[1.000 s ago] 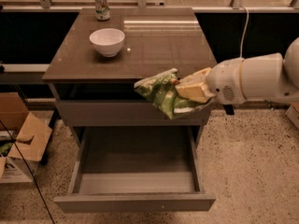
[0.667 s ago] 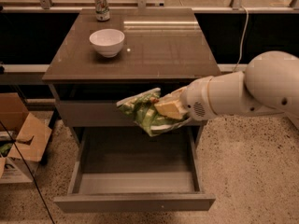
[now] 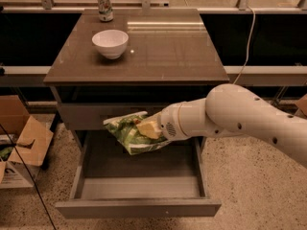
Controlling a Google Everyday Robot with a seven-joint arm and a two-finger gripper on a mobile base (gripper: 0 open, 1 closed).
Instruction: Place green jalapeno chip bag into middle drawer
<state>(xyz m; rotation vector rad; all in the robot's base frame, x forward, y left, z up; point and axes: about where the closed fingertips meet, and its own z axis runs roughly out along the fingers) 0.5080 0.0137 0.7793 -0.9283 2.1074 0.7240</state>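
Observation:
The green jalapeno chip bag (image 3: 128, 133) is crinkled and held in the air above the back left part of the open middle drawer (image 3: 139, 188). My gripper (image 3: 149, 128) is shut on the chip bag, with its yellowish fingers (image 3: 148, 127) pressed on the bag's right side. My white arm reaches in from the right. The drawer is pulled out toward the camera and its grey floor is bare. The bag is over the drawer and touches nothing but the fingers.
A white bowl (image 3: 110, 43) and a green-and-white drink can (image 3: 104, 6) stand on the brown cabinet top (image 3: 168, 47). Cardboard boxes (image 3: 21, 143) lie on the floor at the left. A cable (image 3: 247, 37) hangs at the back right.
My gripper has moved left and down with the chip bag, from beside the cabinet's front edge to over the open drawer.

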